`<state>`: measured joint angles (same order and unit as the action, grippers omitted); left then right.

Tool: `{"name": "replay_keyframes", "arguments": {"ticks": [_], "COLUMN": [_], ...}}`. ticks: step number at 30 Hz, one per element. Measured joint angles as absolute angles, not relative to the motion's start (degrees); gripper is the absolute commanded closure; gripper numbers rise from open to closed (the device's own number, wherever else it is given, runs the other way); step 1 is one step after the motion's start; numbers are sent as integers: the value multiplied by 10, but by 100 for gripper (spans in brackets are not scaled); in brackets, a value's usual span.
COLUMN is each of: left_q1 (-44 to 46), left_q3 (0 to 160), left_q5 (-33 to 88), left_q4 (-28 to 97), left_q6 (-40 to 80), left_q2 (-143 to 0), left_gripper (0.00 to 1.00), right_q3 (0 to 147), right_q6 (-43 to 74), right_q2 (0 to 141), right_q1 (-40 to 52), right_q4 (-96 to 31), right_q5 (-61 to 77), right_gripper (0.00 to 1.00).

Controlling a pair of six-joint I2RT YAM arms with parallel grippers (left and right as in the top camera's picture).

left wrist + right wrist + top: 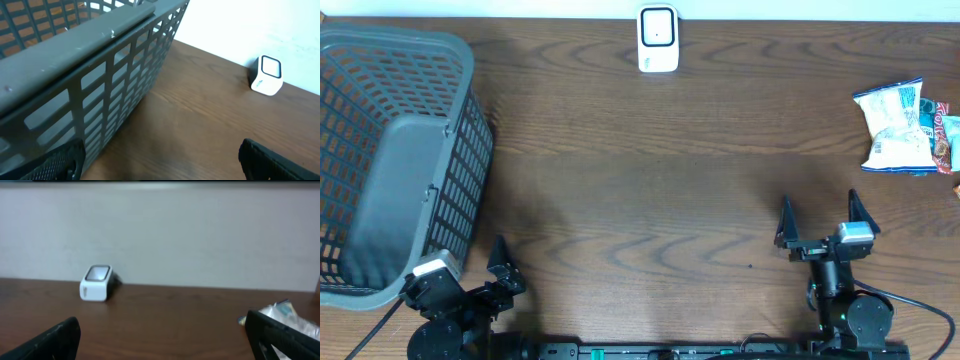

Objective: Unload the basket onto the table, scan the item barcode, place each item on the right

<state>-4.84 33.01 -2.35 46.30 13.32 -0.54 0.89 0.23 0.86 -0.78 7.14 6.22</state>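
- Desk [650, 180]: dark brown wood grain, with a pale wall behind its far edge.
- Left end effector [160, 150]: sits at the near left corner of the desk, jaws spread wide, nothing between them. In the left wrist view its 2 dark fingers [60, 162] show only at the bottom corners, with bare wood between.
- Right end effector [820, 202]: sits at the near right of the desk, jaws also spread wide and holding nothing. From overhead both fingertips point toward the far edge.
- Snack packet [895, 125]: the item, white and blue and crinkled, lying flat at the far right edge of the desk. It is ahead of the right end effector and to its right, well apart from it. In the right wrist view part of it shows just behind the right-hand finger.
- Second packet [945, 135]: red and blue, touching the right side of the 1st and just inside the frame edge.
- Scanner [658, 39]: a small white box with a dark-rimmed window, at the far edge of the desk near the centre, standing alone. No barcode can be made out on either packet.
- Basket [470, 160]: grey plastic lattice at the left of the desk. Its near corner is just beside the left end effector. Whether they touch, cannot tell.
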Motion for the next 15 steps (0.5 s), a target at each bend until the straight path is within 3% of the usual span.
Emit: {"name": "replay_keyframes", "arguments": {"ticks": [15], "left_q1": [-48], "left_q3": [330], "left_q5": [-23], "left_q4": [463], "left_q6": [133], "left_q2": [-5], "left_gripper": [2], "right_q3": [4], "right_q6": [-5], "right_q2": [7], "right_q1": [-8], "right_q4": [-38], "right_q5": [37], "right_gripper": [1]}}
